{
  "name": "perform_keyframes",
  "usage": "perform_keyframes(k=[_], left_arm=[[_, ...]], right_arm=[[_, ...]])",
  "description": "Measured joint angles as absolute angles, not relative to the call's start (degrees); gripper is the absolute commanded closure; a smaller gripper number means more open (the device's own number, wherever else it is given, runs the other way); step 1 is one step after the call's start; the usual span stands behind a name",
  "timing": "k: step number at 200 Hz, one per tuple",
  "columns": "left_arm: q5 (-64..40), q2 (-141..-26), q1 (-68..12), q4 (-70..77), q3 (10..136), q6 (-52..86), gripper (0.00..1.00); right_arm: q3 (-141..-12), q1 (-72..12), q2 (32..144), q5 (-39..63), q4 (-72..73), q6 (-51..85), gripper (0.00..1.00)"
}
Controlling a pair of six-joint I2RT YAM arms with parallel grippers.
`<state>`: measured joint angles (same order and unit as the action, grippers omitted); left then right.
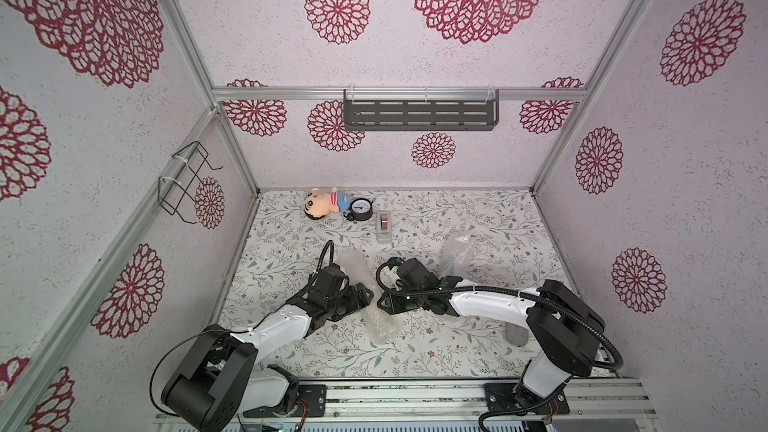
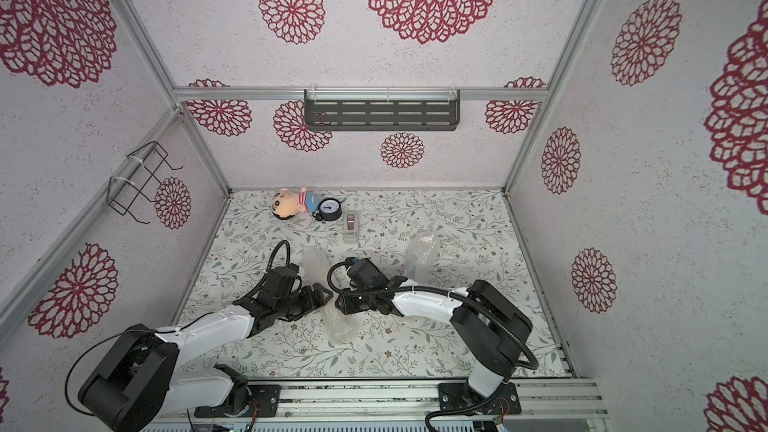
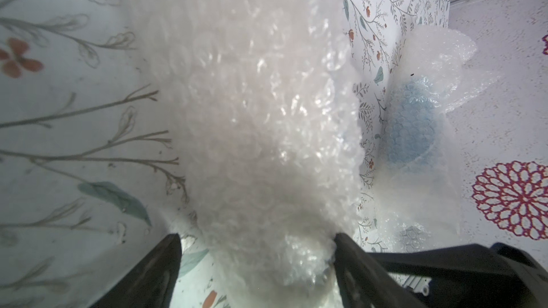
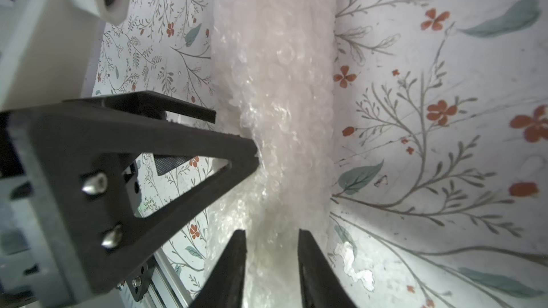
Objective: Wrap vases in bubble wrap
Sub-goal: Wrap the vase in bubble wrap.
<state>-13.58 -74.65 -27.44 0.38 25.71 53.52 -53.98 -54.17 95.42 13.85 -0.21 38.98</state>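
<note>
A long roll of bubble wrap [image 1: 378, 326] lies on the floral table between my two grippers, and a pale rounded bulge shows inside it. My left gripper [image 3: 258, 241] is open and straddles the roll [image 3: 252, 114]. One finger touches the roll, the other stands off it. My right gripper [image 4: 271, 238] is closing on the same roll [image 4: 275, 84] from the opposite side. In both top views the two grippers [image 1: 365, 297] [image 1: 384, 303] nearly meet. A second bubble wrap bundle [image 1: 457, 255] lies further back, with the light blue vase [image 3: 412, 125] visible through it.
At the back of the table lie a beige tape dispenser [image 1: 383, 226], a round gauge [image 1: 360, 209] and a plush doll [image 1: 324, 203]. A grey oblong case [image 1: 516, 334] sits half hidden under my right arm. A dark shelf [image 1: 419, 114] hangs on the back wall.
</note>
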Motion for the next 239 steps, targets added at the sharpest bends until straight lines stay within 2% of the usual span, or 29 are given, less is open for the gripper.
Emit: perform_keyframes(k=[18,34,45,53,112,137,210,239], left_arm=[[-13.74,-74.65,-27.4,0.62,25.63,53.54,0.15],[-14.31,-74.65,-27.0,0.51,25.63,53.45,0.04],[-14.5,-74.65,-26.39,0.01,25.67,53.49,0.0],[-14.59,-74.65,-25.8,-0.49,25.78,53.49,0.03],[-14.22,-75.57,-21.45,-2.22,29.89,53.41,0.03],[-13.89,-77.43,-19.79,-2.0,31.29,53.12,0.0],[-16.71,-87.99,-19.18,-3.07,39.53,47.51,0.12],[-18.68,-90.3,-19.18,-3.29,40.77,44.84,0.13]], right_arm=[[-53.45,-54.22,95.77,14.13,0.89,39.46,0.77],[-53.17,-54.39,96.03,14.79,2.44,40.12,0.79],[-53.08,-54.63,96.23,15.03,3.14,40.29,0.79],[-53.08,-54.78,96.42,15.05,3.68,40.58,0.79],[-53.08,-56.23,97.3,14.74,6.04,42.0,0.8],[-53.1,-56.55,97.54,14.72,6.52,42.26,0.8],[-54.04,-57.8,98.94,13.72,7.81,43.13,0.81],[-54.22,-57.93,99.02,13.21,7.62,43.13,0.81]])
